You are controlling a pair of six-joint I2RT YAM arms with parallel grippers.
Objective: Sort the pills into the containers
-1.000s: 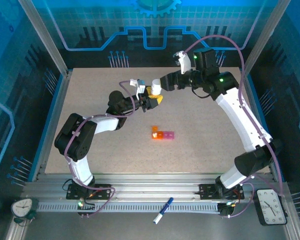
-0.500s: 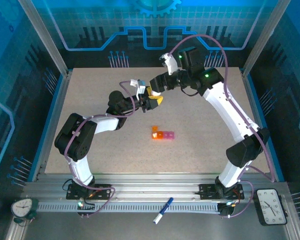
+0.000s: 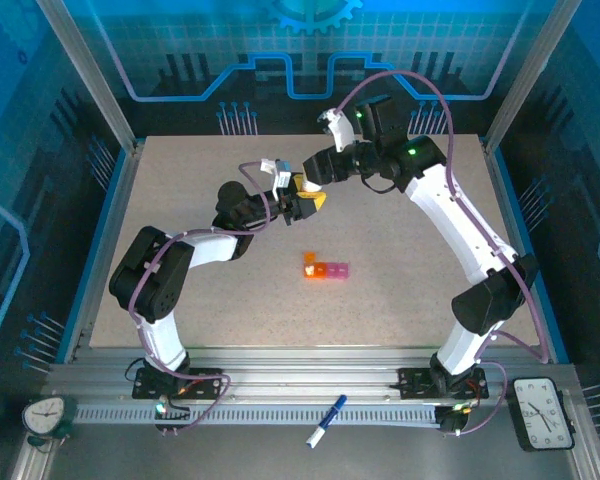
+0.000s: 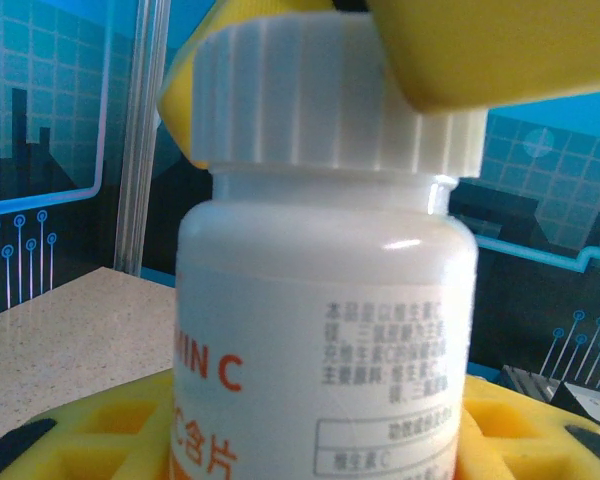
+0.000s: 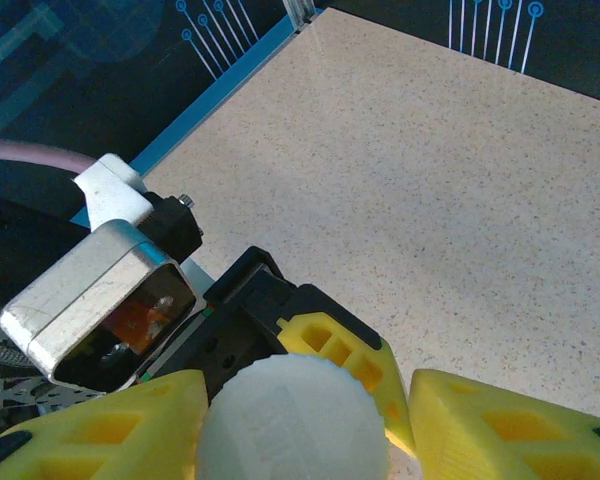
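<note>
**Bracketing the bottle cap, containers lying apart**

Clenched on the body of a white bottle (image 4: 325, 330), the left gripper (image 3: 310, 198) holds it upright between its yellow fingers (image 4: 100, 435), the printed label turned toward that wrist's camera. The ribbed white cap (image 5: 292, 425) stands above those fingers.

The right gripper (image 3: 314, 172) sits directly over the left one, with its own yellow fingers (image 5: 510, 430) on either side of the cap. One pad overlaps the cap's edge in the left wrist view. Seen from the right wrist, a thin gap shows beside the other finger, so I cannot tell whether the grip is firm or loose.

The containers (image 3: 325, 269), a short strip of orange and pink cells, lie on the table (image 3: 410, 300). They are on the near side of both grippers, toward the arm bases and well apart from either, touched by nothing.
</note>
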